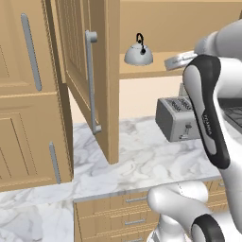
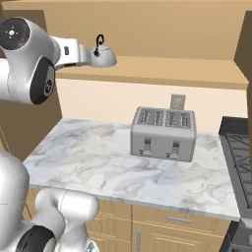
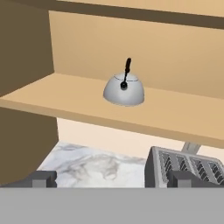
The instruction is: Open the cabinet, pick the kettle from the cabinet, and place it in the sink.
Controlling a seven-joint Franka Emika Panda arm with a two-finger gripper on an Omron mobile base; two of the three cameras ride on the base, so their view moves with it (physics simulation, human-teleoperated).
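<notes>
The cabinet (image 1: 142, 71) stands open, its door (image 1: 75, 56) swung out to the left with the long grey bar handle (image 1: 92, 80) facing me. The silvery dome kettle (image 1: 138, 54) (image 2: 103, 56) (image 3: 124, 89) with its black top handle sits upright on the cabinet's shelf. My gripper (image 3: 113, 179) is open, nothing between its fingertips (image 3: 43, 178), and it hangs in front of the shelf, a little below the kettle and apart from it. In the right base view my forearm reaches in from the left toward the kettle. The sink is out of view.
A boxy grey toaster (image 1: 177, 118) (image 2: 165, 133) (image 3: 183, 168) stands on the marble counter (image 2: 88, 157) under the shelf. A dark stove (image 2: 238, 152) is at the right. A tall wooden cabinet (image 1: 28, 94) rises at the left, with drawers (image 1: 123, 212) below the counter.
</notes>
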